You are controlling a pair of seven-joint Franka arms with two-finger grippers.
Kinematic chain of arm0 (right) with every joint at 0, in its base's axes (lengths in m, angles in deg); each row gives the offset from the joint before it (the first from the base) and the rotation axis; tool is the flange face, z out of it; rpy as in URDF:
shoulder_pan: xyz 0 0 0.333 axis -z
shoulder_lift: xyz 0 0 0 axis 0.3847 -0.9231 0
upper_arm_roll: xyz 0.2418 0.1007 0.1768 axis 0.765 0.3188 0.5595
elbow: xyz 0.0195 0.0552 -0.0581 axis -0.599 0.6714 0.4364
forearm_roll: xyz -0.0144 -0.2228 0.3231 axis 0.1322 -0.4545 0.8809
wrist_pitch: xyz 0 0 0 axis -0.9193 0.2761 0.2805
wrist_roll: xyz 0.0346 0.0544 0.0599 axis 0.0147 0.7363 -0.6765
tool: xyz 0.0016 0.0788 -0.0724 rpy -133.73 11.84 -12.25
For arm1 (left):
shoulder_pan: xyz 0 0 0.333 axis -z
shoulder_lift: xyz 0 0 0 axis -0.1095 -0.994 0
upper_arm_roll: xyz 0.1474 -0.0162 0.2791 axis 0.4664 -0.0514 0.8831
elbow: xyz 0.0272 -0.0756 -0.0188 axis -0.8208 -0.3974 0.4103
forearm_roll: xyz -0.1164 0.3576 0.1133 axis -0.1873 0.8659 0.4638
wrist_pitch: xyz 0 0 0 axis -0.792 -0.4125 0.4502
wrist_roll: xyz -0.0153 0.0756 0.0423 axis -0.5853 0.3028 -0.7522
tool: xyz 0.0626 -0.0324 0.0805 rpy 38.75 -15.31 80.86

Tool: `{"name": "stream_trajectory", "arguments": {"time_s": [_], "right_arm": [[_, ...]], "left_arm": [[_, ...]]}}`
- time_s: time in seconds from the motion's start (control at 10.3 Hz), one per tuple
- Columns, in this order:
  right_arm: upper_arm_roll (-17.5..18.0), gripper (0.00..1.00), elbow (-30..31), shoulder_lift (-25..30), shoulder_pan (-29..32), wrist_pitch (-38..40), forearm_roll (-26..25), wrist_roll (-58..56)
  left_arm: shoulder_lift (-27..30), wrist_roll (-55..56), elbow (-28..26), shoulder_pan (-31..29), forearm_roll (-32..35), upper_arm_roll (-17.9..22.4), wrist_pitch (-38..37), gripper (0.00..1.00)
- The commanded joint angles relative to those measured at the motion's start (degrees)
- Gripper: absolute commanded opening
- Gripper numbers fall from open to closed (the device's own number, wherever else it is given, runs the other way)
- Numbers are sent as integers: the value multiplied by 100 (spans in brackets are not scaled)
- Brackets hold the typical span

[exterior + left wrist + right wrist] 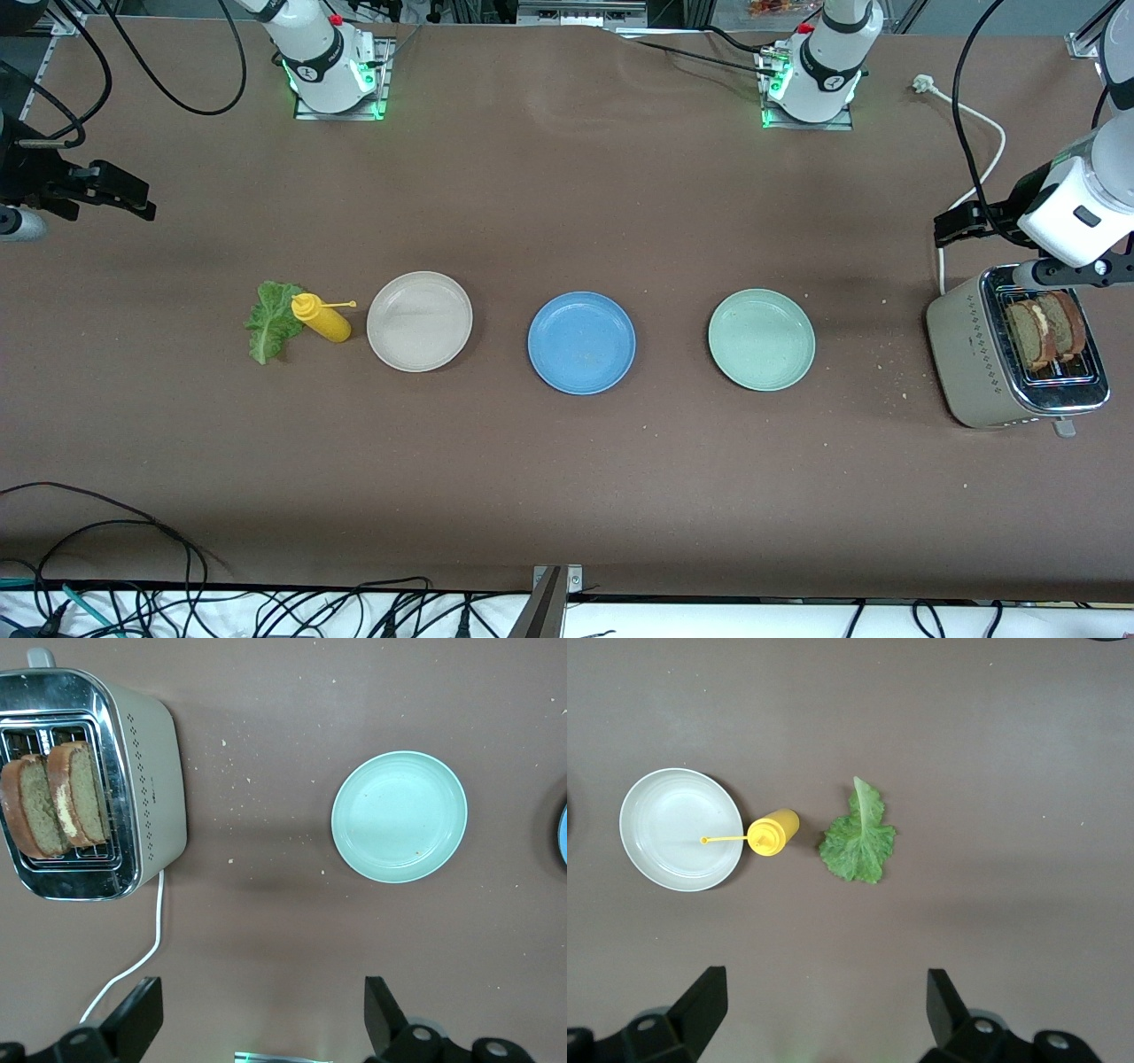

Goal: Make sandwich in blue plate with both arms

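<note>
Both end effectors wide, raised: left end effector (257,1019) above toaster (146,771), right end effector (824,1014) near lettuce (858,837).

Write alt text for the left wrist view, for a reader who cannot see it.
The open left gripper hangs over bare brown table, holding nothing. Below it a toaster holds two brown bread slices upright in its slots, its white cord trailing across the table. A mint-green plate lies empty beside the toaster, and a blue plate just shows at the picture's edge.
</note>
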Motion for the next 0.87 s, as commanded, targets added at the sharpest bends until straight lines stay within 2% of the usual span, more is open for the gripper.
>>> {"name": "stream_trajectory", "arguments": {"time_s": [0.0,0.77], "right_arm": [[74,100,-90,14,77,111,4,41],[83,100,-90,14,77,111,4,41]], "left_arm": [[0,24,141,24,-145,-9,-108,100],[-17,59,115,50,-136,0,-187,100]]}}
